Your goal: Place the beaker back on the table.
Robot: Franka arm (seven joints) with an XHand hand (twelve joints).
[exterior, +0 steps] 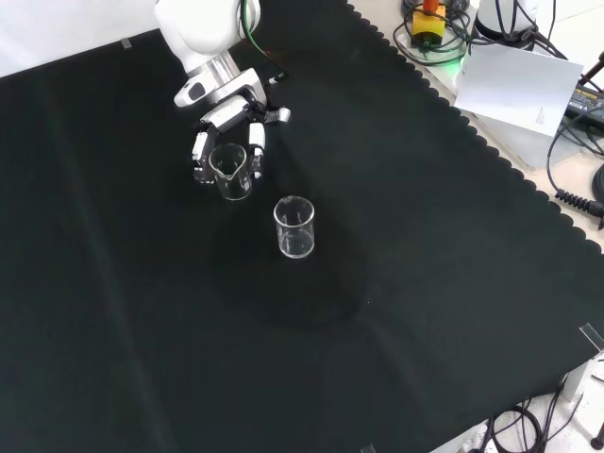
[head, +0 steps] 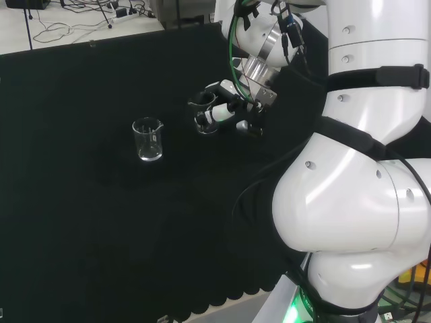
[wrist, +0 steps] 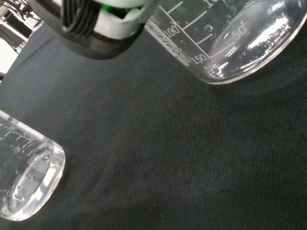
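Currently clamped in hand (exterior: 226,127): held beaker (exterior: 231,172), fingers curled round it, just beside free beaker (exterior: 294,226). Base near cloth (exterior: 396,283), contact unclear. Risk: early release, tipping; or clipping free beaker.

The white arm reaches down over the counter (exterior: 425,283); its robot hand (exterior: 226,142) hangs low, fingers (exterior: 201,151) curled around a clear beaker (exterior: 231,172).
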